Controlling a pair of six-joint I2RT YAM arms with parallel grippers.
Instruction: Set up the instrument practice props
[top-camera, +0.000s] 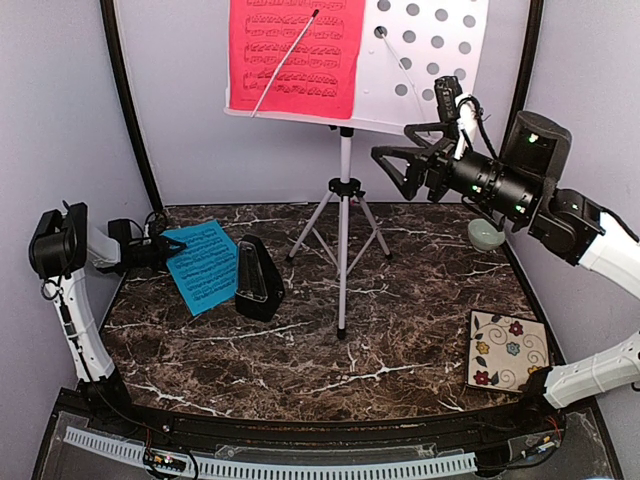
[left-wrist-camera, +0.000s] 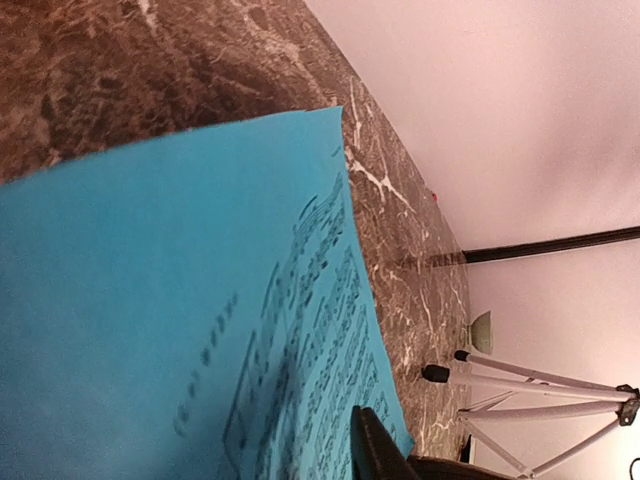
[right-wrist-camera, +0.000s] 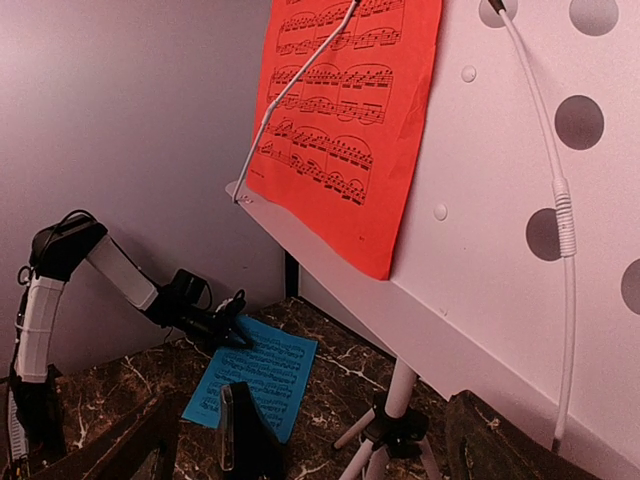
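The white tripod music stand (top-camera: 375, 100) stands at the back middle, and its perforated desk fills the right wrist view (right-wrist-camera: 480, 230). A red sheet-music page (top-camera: 295, 55) rests on the desk's left half under a wire arm and also shows in the right wrist view (right-wrist-camera: 350, 100). A cyan-blue page (top-camera: 205, 265) lies on the table at left, beside the black pyramid metronome (top-camera: 258, 280). My left gripper (top-camera: 172, 248) is closing on the blue page's (left-wrist-camera: 150, 300) left edge. One finger (left-wrist-camera: 375, 450) shows on top. My right gripper (top-camera: 395, 172) hangs open and empty by the desk's lower right edge.
A small pale green bowl (top-camera: 487, 235) sits at the back right behind my right arm. A floral square tile (top-camera: 508, 350) lies at the front right. The stand's tripod legs (top-camera: 340, 230) spread over the middle of the marble table. Walls close in on both sides.
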